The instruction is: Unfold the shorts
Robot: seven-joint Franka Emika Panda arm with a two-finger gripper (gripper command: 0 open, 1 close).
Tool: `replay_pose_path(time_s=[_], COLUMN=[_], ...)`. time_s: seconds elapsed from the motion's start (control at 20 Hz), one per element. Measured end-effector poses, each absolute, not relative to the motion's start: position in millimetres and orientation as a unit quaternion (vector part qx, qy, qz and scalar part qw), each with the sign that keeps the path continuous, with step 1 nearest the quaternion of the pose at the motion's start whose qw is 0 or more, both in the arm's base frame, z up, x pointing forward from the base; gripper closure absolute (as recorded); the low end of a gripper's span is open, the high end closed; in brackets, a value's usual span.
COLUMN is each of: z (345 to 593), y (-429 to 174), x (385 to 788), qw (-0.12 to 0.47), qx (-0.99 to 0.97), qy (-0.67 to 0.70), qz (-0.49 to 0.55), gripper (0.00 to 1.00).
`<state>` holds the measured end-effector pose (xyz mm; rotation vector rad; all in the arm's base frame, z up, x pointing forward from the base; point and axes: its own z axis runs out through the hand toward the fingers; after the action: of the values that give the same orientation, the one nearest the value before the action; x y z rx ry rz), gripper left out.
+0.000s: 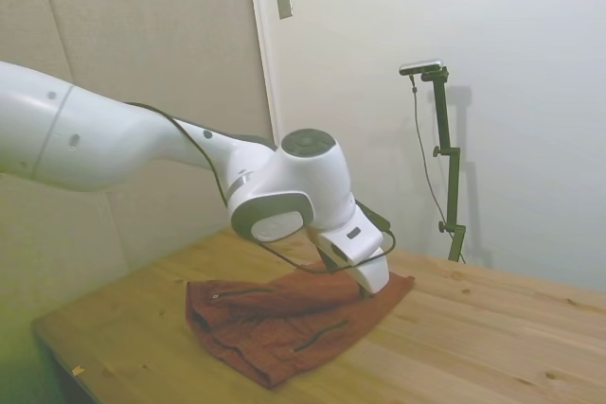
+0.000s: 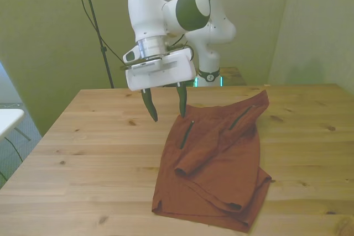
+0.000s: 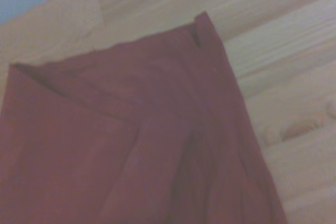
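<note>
On the front view's left, the claw hangs spread wide and empty above the table, one dark finger just at the far left corner of the shorts, which lie rumpled on the wood toward the front view's right. A fold of cloth lies doubled over the middle and the edges sit in layers, so the unfolding looks barely begun; the folded flap has yet to be gripped and drawn out flat.
</note>
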<state>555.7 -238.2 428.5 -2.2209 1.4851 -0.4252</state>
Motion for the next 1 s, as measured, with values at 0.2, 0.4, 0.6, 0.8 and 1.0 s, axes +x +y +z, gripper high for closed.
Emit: replay_pose_path(time_s=[0.2,0.4,0.6,0.8,1.0], z=[408,388,377,363,355], y=[-250,-263,-262,-258,-251], x=[576,589,604,620,632], qw=[0.233,0.237,0.266,0.286,0.291], qx=[-0.787,-0.779,-0.782,-0.789,-0.794], qy=[0.552,0.562,0.545,0.528,0.519], qz=[-0.148,-0.143,-0.142,-0.130,-0.124], gripper=[0.00,0.00,0.00,1.00,1.00])
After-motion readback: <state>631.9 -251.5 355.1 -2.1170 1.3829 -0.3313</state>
